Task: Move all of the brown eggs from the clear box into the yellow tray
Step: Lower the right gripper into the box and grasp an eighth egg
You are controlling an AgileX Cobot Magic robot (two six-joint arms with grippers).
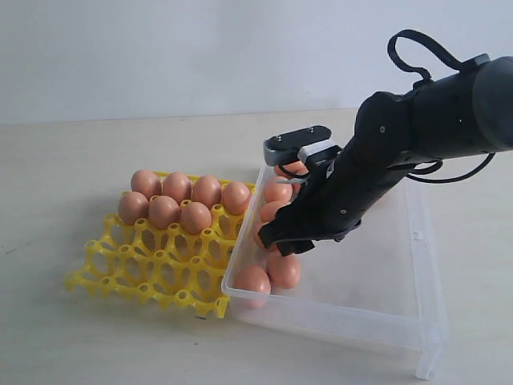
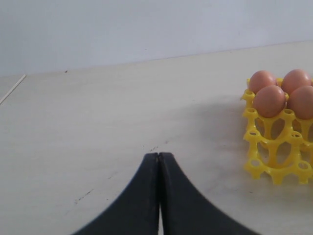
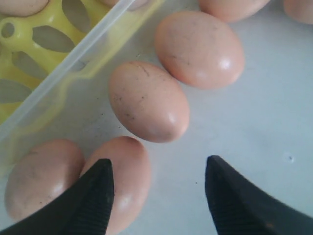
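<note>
Right gripper: spread wide, empty, hanging inside the clear box, just above the brown eggs bunched along the box's left wall, centre of exterior frame. Yellow tray: just beside that wall, left of centre; seven eggs sit in its far cups. Left gripper: closed tight, holding nothing, over bare tabletop.

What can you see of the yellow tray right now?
The yellow tray is bright yellow plastic, a grid of open cups with raised pegs between them. It lies flat on the table. Seven brown eggs sit in its two far rows, four and three; the nearer cups are empty. Its right edge in the exterior view lies beside the clear box; whether they touch cannot be told.
</note>
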